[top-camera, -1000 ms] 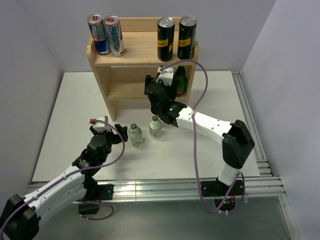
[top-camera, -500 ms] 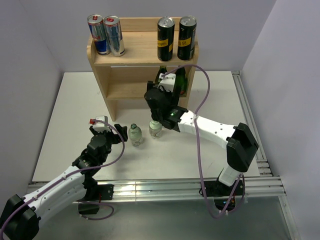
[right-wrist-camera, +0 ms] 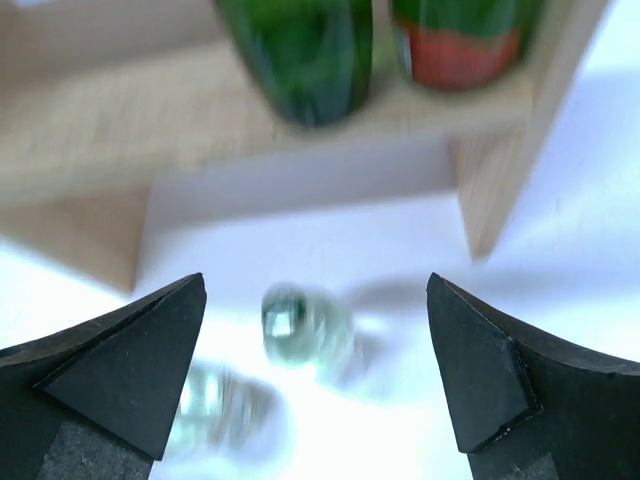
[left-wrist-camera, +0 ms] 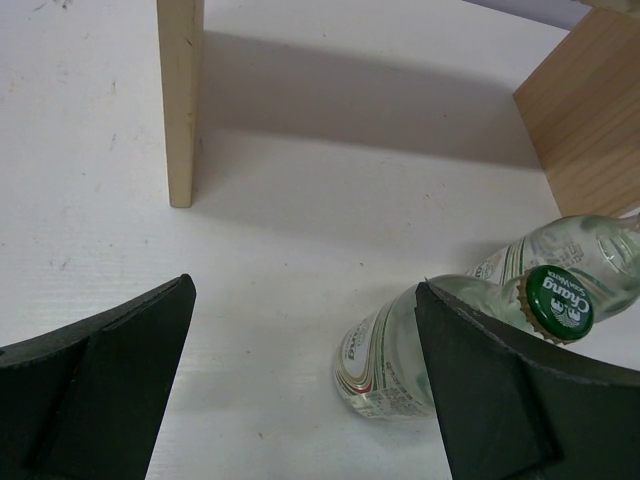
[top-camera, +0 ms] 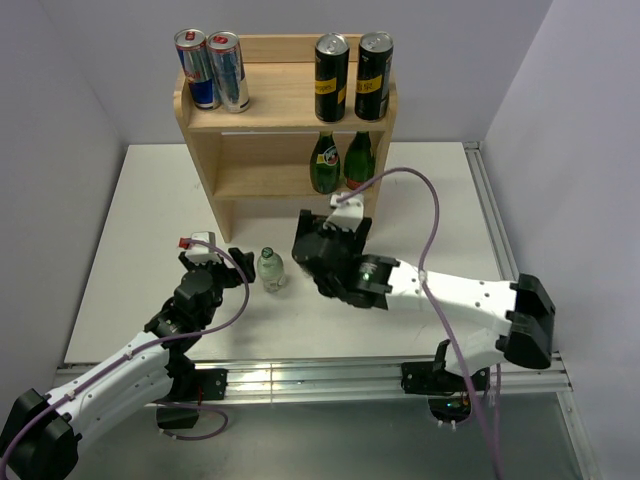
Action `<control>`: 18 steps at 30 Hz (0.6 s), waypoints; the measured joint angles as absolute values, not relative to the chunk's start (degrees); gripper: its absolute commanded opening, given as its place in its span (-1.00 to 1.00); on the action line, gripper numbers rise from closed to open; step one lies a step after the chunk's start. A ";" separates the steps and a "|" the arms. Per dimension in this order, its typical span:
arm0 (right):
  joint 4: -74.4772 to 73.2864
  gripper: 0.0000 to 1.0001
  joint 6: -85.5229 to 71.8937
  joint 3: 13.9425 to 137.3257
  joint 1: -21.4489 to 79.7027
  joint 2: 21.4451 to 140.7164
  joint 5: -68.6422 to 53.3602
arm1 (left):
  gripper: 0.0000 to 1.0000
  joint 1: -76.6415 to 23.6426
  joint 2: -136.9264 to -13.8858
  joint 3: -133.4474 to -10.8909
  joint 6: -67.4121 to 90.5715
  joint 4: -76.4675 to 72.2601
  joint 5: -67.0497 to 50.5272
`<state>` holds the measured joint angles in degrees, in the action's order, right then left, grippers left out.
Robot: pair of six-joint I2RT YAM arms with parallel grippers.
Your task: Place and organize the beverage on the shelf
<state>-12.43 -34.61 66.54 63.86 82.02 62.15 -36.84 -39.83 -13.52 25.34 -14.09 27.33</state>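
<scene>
The light-wood shelf holds two silver-blue cans and two black-yellow cans on top, and two green bottles on the lower tier's right. One clear bottle stands on the table. A second is hidden under my right arm in the top view and shows blurred in the right wrist view. My right gripper is open and empty above it. My left gripper is open and empty, just left of the clear bottle.
The shelf's left side panel and right side panel stand beyond the bottles. The lower tier's left half is bare wood. A metal rail runs along the table's right edge.
My right gripper has drawn back from the shelf, leaving a second green bottle on the lower tier, and now hovers over the right clear bottle. The left arm has not moved.
</scene>
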 measured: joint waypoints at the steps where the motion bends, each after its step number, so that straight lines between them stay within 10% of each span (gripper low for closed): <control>1: -14.55 0.96 -37.21 65.25 65.80 80.25 62.61 | 0.99 -36.86 -39.83 -13.52 25.34 -14.06 27.18; 18: -56.31 0.97 -86.65 56.82 84.90 75.50 66.87 | 0.99 -42.09 -35.44 -20.08 25.80 -7.46 18.98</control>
<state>-56.31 -86.65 56.82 84.90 75.50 66.87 -42.09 -35.44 -20.08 25.80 -7.46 18.98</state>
